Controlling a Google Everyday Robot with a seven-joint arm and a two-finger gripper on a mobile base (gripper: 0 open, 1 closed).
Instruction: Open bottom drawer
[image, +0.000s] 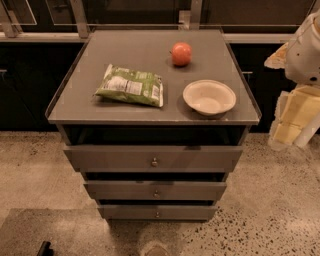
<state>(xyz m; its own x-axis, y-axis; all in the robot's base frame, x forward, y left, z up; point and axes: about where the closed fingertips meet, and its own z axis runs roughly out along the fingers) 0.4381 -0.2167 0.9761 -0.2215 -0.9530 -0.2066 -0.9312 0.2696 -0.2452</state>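
A grey cabinet (70, 107) stands in the middle of the camera view with three drawer fronts stacked below its top. The bottom drawer (130, 212) has the slimmest front and a small round metal knob (157, 214) at its centre. It sits just above the floor, under the mid-sized front (120, 190) and the tallest front (110, 158). My gripper (292, 122) hangs at the right edge of the view, pale yellow under the white arm (306, 47). It is well right of the cabinet and above the height of the bottom drawer, touching nothing.
On the cabinet top lie a green snack bag (131, 86), a red-orange fruit (181, 53) and a white bowl (209, 97). Speckled floor surrounds the cabinet. A dark counter runs behind it. A small dark object (45, 248) shows at the bottom left.
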